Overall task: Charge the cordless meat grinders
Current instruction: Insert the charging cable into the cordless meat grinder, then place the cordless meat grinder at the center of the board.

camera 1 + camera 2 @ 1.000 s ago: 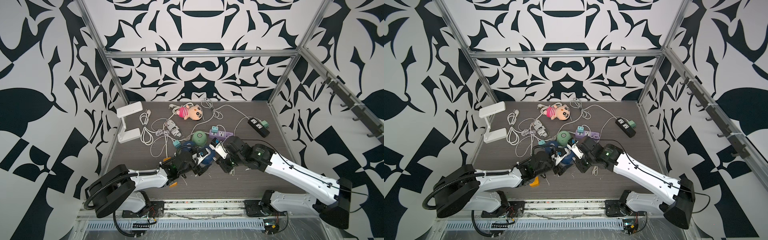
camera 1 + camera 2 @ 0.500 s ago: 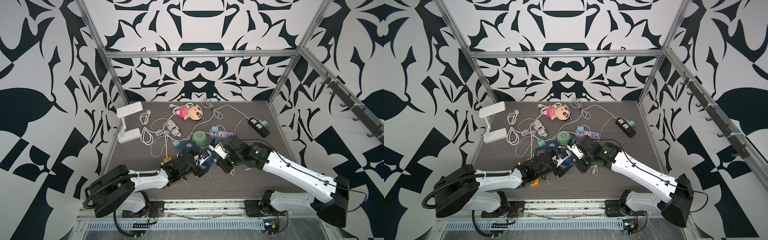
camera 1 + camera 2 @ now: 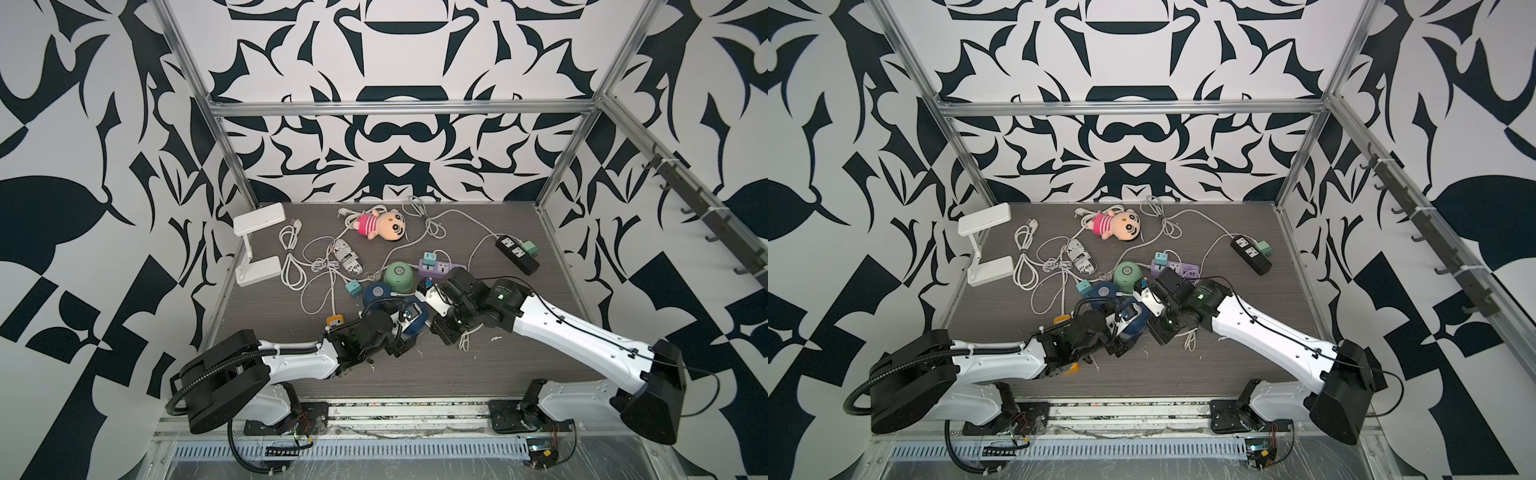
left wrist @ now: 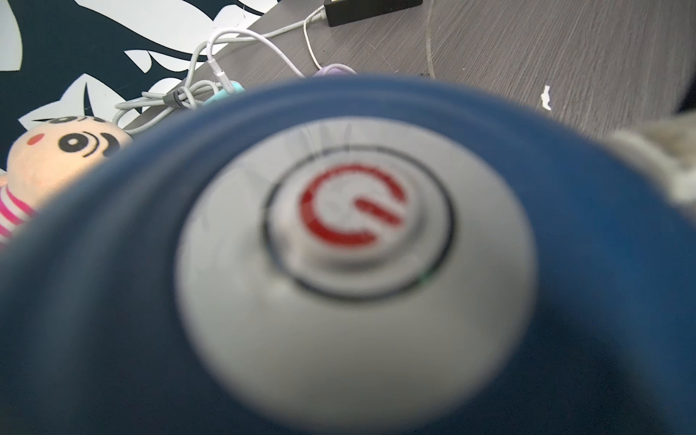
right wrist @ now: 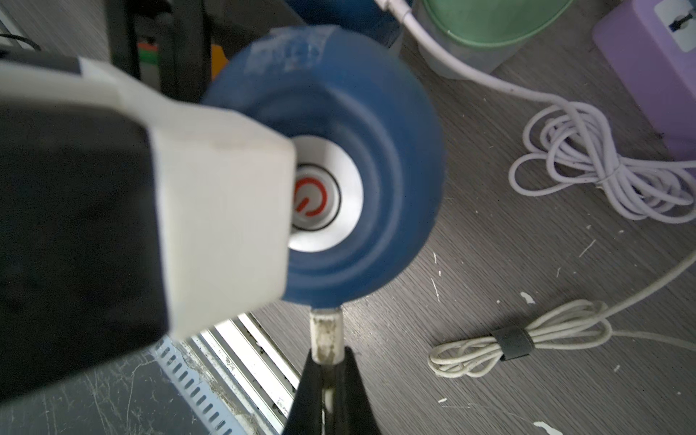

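A dark blue meat grinder (image 3: 417,323) (image 3: 1139,323) sits between the wide-set jaws of my left gripper (image 3: 409,327). Its silver button with a red power sign (image 4: 354,211) fills the left wrist view, and the fingers themselves are hidden. My right gripper (image 5: 327,352) is shut on a white cable plug (image 5: 326,329). The plug's tip touches the rim of that grinder (image 5: 395,169). A second dark blue grinder (image 3: 376,293) and a mint green one (image 3: 398,277) stand just behind.
A purple power strip (image 3: 440,268) lies behind my right wrist and a black strip (image 3: 517,254) at the back right. An orange strip (image 3: 335,322) and a teal adapter (image 3: 353,287) lie to the left. White cables, a plush doll (image 3: 382,226) and a white lamp (image 3: 257,245) fill the back.
My two grippers are about as far apart as before. The right one with the plug has come down a little, and the left one with the grinder has shifted slightly right.
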You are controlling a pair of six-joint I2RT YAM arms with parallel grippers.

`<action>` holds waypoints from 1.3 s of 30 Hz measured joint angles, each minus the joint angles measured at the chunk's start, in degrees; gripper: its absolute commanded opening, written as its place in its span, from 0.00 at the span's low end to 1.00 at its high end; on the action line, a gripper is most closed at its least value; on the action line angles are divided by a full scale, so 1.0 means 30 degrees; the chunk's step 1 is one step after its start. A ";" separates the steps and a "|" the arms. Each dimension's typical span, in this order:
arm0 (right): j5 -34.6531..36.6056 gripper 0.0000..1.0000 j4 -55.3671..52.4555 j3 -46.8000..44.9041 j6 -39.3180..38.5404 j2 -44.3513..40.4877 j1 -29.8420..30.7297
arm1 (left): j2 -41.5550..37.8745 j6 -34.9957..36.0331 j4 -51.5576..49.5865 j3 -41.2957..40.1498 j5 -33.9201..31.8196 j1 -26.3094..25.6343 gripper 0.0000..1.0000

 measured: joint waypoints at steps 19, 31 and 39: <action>0.5683 0.61 0.0707 -0.0240 0.0758 -0.6783 -0.2375 | 0.2951 -0.1501 0.5158 -0.0401 0.1945 0.0364 0.56; 0.7198 0.71 0.2623 -0.0240 0.2776 -0.4583 -0.9989 | 0.8131 -0.2630 0.8757 0.0656 0.3279 0.0299 0.68; 0.5858 0.73 0.5399 0.0124 0.3927 -0.1042 -1.3063 | 1.1759 -0.2754 1.0163 0.4197 0.4109 -0.0168 0.90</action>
